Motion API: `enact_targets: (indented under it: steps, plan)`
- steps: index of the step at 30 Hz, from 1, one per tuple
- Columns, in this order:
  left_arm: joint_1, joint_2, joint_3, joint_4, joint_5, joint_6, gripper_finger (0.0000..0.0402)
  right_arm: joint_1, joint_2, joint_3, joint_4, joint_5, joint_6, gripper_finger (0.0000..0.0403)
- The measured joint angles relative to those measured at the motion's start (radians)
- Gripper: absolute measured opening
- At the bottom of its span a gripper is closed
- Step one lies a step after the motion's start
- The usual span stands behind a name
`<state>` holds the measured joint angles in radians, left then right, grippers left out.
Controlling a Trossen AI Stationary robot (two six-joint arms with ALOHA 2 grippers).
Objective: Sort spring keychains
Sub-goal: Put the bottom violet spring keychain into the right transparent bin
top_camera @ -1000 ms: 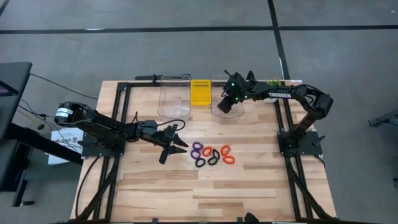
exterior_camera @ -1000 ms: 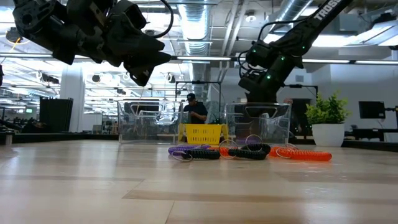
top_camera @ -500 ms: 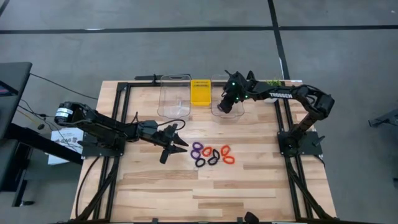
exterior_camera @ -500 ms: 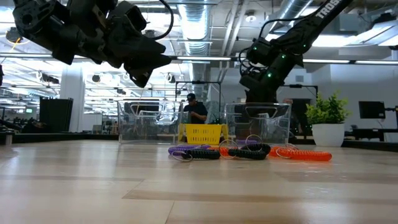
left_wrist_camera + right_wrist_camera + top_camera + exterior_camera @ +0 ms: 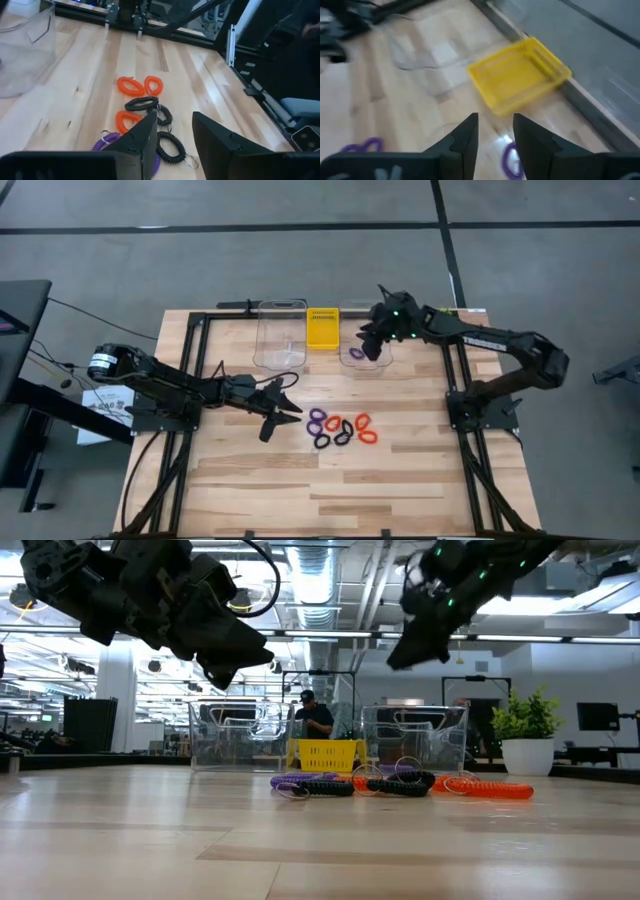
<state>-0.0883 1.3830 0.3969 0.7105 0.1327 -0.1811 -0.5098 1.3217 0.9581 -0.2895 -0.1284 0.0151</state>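
Observation:
Several spring keychains lie in a cluster (image 5: 340, 428) on the table's middle: purple, orange-red and black coils, also in the left wrist view (image 5: 142, 104). One purple keychain (image 5: 355, 353) lies on the floor of the right clear bin (image 5: 385, 360), and shows in the right wrist view (image 5: 509, 157). My left gripper (image 5: 288, 412) is open, hanging just left of the cluster, its fingers (image 5: 145, 135) above the coils. My right gripper (image 5: 368, 345) is open and empty, raised above the right bin (image 5: 415, 735).
A second clear bin (image 5: 280, 335) stands at the far edge, left of a yellow basket (image 5: 322, 330) that sits between the two bins. A person (image 5: 315, 720) shows in the room beyond the table. Bare wood lies on the near half of the table.
My right gripper has lifted up out of the right clear bin and now hangs above its rim. A purple keychain that the gripper covered before now shows on that bin's floor. The cluster on the table has stayed where it was.

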Motion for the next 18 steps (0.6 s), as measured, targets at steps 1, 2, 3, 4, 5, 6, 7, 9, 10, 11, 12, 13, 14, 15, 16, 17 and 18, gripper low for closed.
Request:
enact_targets:
  steps: [1,2,3,4,5,6,7,9,10,11,12,13,14,15,16,17,18]
  plan:
    - [-0.006,0.000,0.000,-0.002,-0.018,0.016,0.0122,0.016,-0.020,0.000,-0.012,0.000,0.000,0.0113]
    - [-0.016,0.000,0.000,-0.007,-0.039,0.030,0.0122,0.033,-0.041,0.000,-0.030,0.001,0.000,0.0113]
    - [-0.024,0.000,0.000,-0.014,-0.060,0.044,0.0122,0.053,-0.061,0.000,-0.039,0.002,0.001,0.0113]
    - [-0.033,0.000,0.000,-0.021,-0.078,0.056,0.0122,0.071,-0.078,0.000,-0.049,0.005,0.001,0.0113]
    - [-0.042,0.000,0.000,-0.025,-0.089,0.068,0.0122,0.094,-0.096,0.000,-0.068,0.011,0.002,0.0113]
    - [-0.048,0.000,0.000,-0.028,-0.095,0.074,0.0122,0.118,-0.111,0.000,-0.082,0.025,0.003,0.0113]
    - [-0.053,0.000,0.000,-0.030,-0.102,0.077,0.0122,0.145,-0.126,0.000,-0.093,0.040,0.003,0.0113]
    - [-0.061,0.000,0.000,-0.033,-0.104,0.078,0.0122,0.203,-0.147,0.000,-0.123,0.086,0.004,0.0113]
    - [-0.063,0.000,0.000,-0.033,-0.107,0.079,0.0122,0.234,-0.155,0.000,-0.137,0.116,0.009,0.0113]
    - [-0.065,0.000,0.000,-0.035,-0.109,0.079,0.0122,0.265,-0.160,0.000,-0.149,0.151,0.014,0.0113]
    - [-0.068,0.000,0.000,-0.038,-0.114,0.079,0.0122,0.293,-0.164,0.000,-0.162,0.191,0.021,0.0113]
    - [-0.069,0.005,0.000,-0.038,-0.122,0.079,0.0122,0.320,-0.165,0.000,-0.174,0.232,0.032,0.0113]
    - [-0.070,0.012,0.000,-0.037,-0.128,0.080,0.0122,0.348,-0.165,0.000,-0.181,0.271,0.040,0.0113]
    - [-0.072,0.021,0.000,-0.040,-0.130,0.080,0.0122,0.374,-0.164,0.000,-0.188,0.305,0.046,0.0113]
    - [-0.072,0.036,0.000,-0.036,-0.133,0.080,0.0122,0.402,-0.164,-0.001,-0.194,0.336,0.054,0.0113]
    - [-0.072,0.052,0.000,-0.033,-0.140,0.086,0.0122,0.428,-0.160,-0.004,-0.191,0.364,0.061,0.0113]
    - [-0.072,0.071,0.000,-0.034,-0.153,0.105,0.0122,0.454,-0.158,-0.012,-0.179,0.388,0.064,0.0113]
